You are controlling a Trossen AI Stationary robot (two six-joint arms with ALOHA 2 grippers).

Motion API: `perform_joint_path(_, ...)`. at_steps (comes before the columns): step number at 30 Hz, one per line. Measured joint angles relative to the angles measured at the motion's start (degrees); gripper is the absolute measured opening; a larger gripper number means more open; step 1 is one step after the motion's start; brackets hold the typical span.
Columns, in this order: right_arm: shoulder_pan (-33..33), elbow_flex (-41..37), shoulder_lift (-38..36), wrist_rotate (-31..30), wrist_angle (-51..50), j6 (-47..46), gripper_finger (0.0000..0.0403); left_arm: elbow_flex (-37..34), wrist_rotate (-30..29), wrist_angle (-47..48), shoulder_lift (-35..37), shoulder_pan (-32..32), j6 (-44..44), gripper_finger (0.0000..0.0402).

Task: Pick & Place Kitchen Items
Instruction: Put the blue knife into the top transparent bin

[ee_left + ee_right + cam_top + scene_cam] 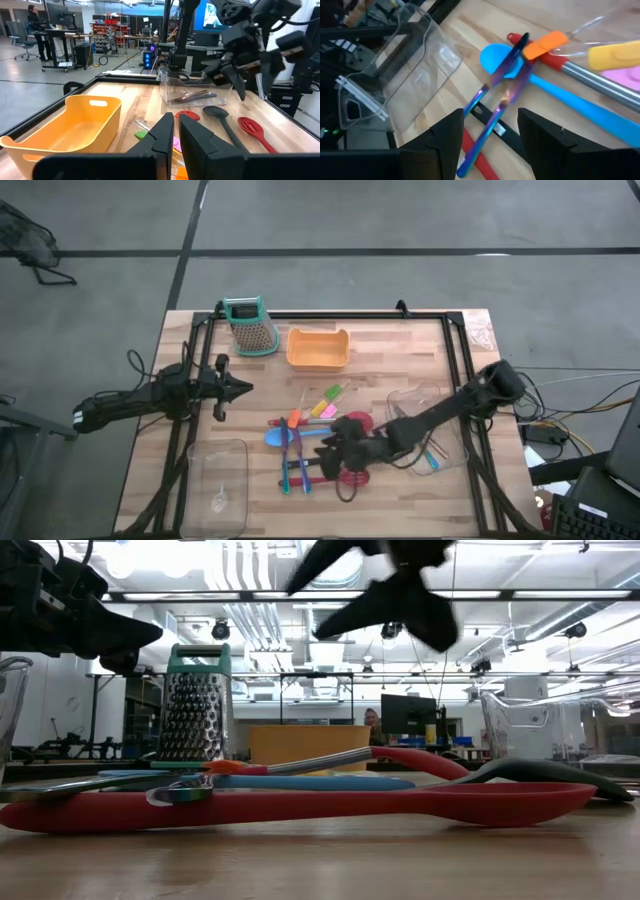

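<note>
Long-handled utensils lie in a pile at the table's middle: a blue spoon point(278, 437), a black spoon point(350, 423), a red slotted spatula point(350, 475) and thin shiny cutlery point(505, 85) lying across them. Small orange, green, pink and yellow pieces point(320, 402) lie just beyond. My right gripper point(335, 450) hangs open above the pile, its fingers on either side of the shiny cutlery in the right wrist view point(487, 130), and clear of it in the low view point(375, 585). My left gripper point(235, 388) waits shut at the left, above the table.
A teal-topped box grater point(250, 325) and an orange tray point(318, 348) stand at the far side. One clear bin point(430, 420) with some cutlery sits at the right under my right arm. Another clear bin point(215, 485) sits at the near left.
</note>
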State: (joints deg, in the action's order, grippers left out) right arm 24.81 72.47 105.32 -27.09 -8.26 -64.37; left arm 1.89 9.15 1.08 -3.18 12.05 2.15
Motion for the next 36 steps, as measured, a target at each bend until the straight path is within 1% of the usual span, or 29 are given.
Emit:
perform_joint_path(4,-1.22,7.37,5.72,1.99,-9.3,-0.17,0.0188,0.0,-0.03,0.0,0.0,0.01,0.01,0.0035)
perform_joint_path(9,-2.53,17.27,12.82,3.39,-21.08,-1.61,0.0211,0.0,0.0,0.0,0.0,0.0,0.0,0.0035)
perform_joint_path(16,-3.77,30.31,22.36,5.13,-28.46,1.43,0.0248,0.0,-0.02,-0.02,0.0,0.01,0.0,0.0035)
perform_joint_path(21,-4.45,38.38,28.26,5.1,-37.61,1.13,0.0258,0.0,-0.01,-0.01,0.0,0.0,0.01,0.0035)
perform_joint_path(25,-4.51,43.72,32.06,5.24,-38.37,1.97,0.0254,0.0,-0.02,0.0,0.0,0.02,0.02,0.0035)
perform_joint_path(30,-4.45,48.23,35.11,6.2,-40.5,2.88,0.0238,0.0,-0.02,0.0,-0.02,0.02,0.0,0.0035)
perform_joint_path(32,-4.45,49.22,35.88,6.52,-41.25,2.5,0.0233,0.0,0.0,0.0,-0.02,0.02,0.0,0.0035)
perform_joint_path(36,-4.39,48.76,36.19,7.94,-41.27,1.13,0.0225,0.0,-0.02,0.0,-0.02,0.01,0.01,0.0035)
